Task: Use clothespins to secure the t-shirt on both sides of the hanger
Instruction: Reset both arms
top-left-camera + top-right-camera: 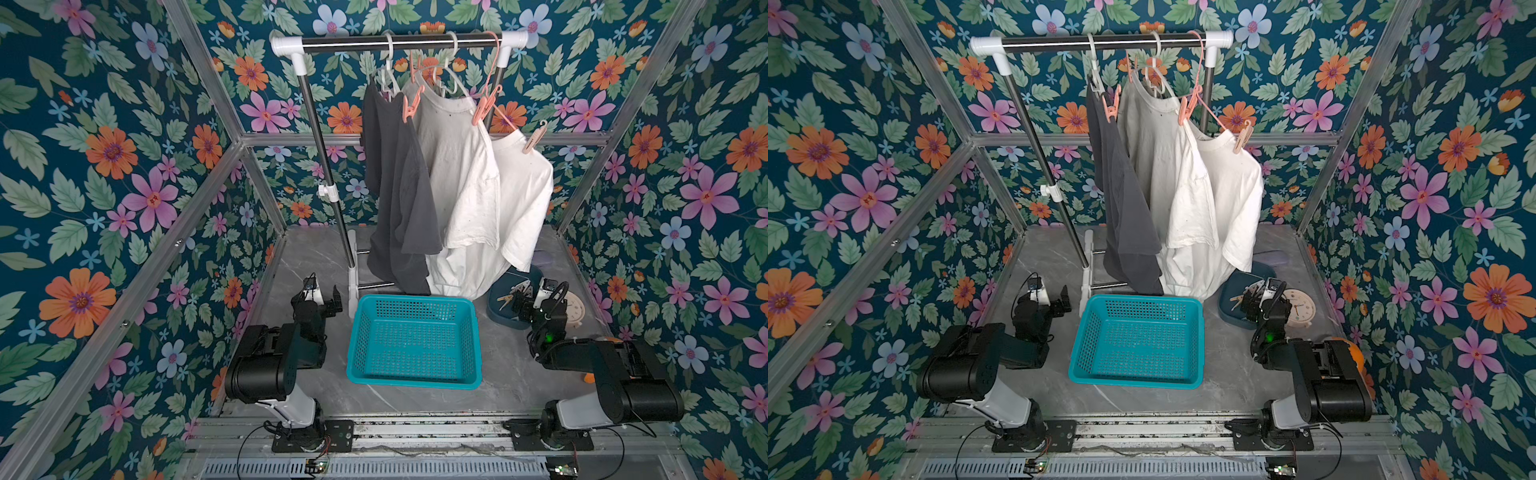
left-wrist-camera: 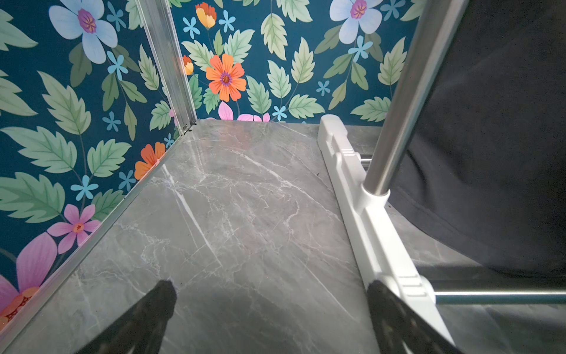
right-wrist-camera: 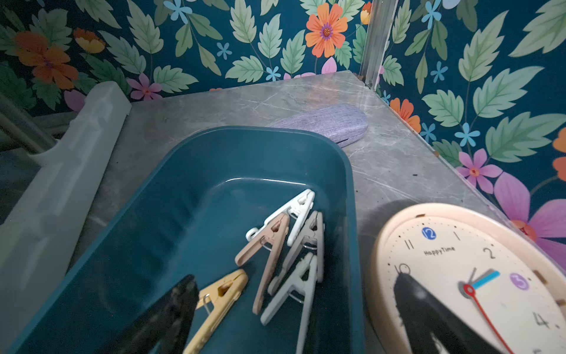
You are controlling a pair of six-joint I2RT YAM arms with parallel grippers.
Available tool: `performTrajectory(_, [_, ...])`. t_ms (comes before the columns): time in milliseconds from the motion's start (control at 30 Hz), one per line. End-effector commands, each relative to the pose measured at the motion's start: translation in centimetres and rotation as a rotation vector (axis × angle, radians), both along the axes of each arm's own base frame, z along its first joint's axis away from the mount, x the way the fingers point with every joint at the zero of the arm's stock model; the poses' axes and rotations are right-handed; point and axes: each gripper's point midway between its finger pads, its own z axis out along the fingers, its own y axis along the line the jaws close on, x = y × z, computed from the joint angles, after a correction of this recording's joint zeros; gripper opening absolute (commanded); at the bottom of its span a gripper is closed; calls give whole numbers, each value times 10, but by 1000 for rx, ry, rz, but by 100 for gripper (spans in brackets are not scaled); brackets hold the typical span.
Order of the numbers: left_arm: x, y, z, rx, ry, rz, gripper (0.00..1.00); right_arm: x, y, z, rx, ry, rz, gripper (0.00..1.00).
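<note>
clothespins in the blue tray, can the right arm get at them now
Probably yes. The right gripper hangs open close to the clothespins, which lie uncovered in the open-topped tray; the clock sits beside the tray, not over it.

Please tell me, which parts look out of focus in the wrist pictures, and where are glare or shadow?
Right wrist view: the white rack foot and the right gripper are blurred, the clothespins sharp; a thin glare line lies inside the blue tray. Left wrist view: the left gripper, open, is blurred, with a soft shadow on the marble table near it.
</note>
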Motion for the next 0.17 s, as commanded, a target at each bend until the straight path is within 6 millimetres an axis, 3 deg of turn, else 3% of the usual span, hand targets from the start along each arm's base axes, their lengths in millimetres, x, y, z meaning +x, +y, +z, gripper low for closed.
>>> performTrajectory(0, [0, 1, 1, 11, -3, 3, 100, 3, 2, 5, -3, -20, 9, 100])
performTrajectory(133, [0, 1, 1, 10, -2, 3, 100, 4, 2, 6, -3, -20, 9, 100])
